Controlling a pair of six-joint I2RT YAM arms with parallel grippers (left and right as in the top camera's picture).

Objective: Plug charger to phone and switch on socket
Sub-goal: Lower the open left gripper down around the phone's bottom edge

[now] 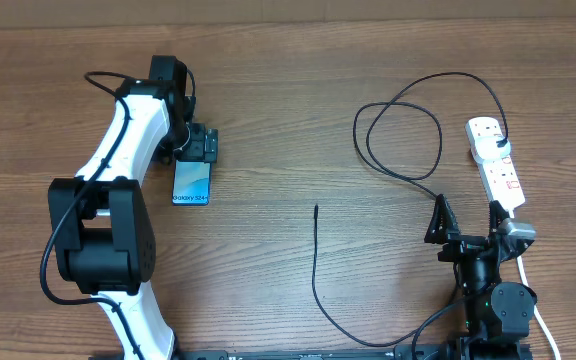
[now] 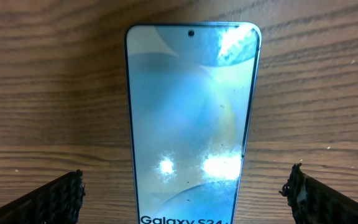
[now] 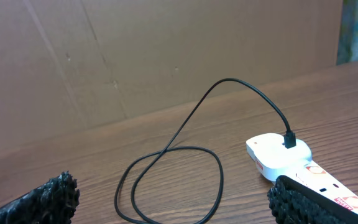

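Left gripper (image 2: 184, 180) jaws spread wide, holding nothing, sits over one end of the phone (image 2: 188, 112). The phone is flat on the table (image 1: 288, 60), long axis running straight out between the jaws. Right gripper (image 1: 465, 222) is also spread and empty, well right of the phone, just beside the socket (image 1: 496, 165). The charger (image 1: 315, 260) has its plug in the socket's far end. Its loose tip lies right of the phone, roughly midway between the grippers, cable there parallel to the phone. We judge the right arm should bring the tip leftward to the phone while the left steadies it. Switch state is too small to tell.
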